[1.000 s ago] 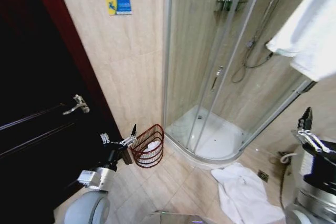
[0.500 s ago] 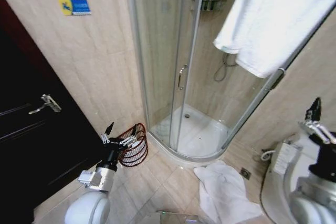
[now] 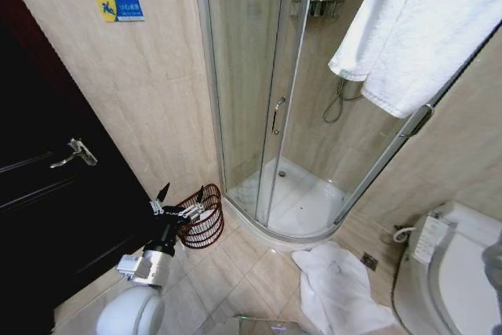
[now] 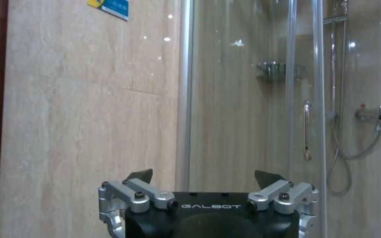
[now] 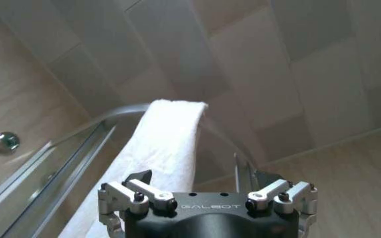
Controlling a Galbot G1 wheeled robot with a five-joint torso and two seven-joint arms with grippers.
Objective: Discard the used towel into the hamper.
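on the floor, low left: hamper (image 3: 200, 217), dark reddish-brown openwork basket against the tiled wall, just beside the shower enclosure's (image 3: 267, 115) curved base
inside the hamper: something white shows through the wires; what it is cannot be told
left gripper (image 3: 182, 198): raised in front of the hamper, just above its near rim in the head view; fingers (image 4: 139, 175) spread apart, nothing between them; its wrist view faces the wall and the glass shower door
right gripper (image 5: 204, 174): fingers apart and empty; its wrist view looks up at a white towel over the rail
towel on the floor (image 3: 337, 288): white, crumpled on the tiles by the shower base, well apart from the hamper, next to the toilet (image 3: 451, 272)
hanging towel (image 3: 416, 29): white, draped over the shower rail at upper right
door (image 3: 47, 194): dark, with a metal handle, at far left
change since half a second ago: the whole head view has shifted a little, so the camera moved; the right gripper, then at the right edge of the head view, has left that edge; the left gripper keeps the same pose by the hamper; the floor towel lies unmoved
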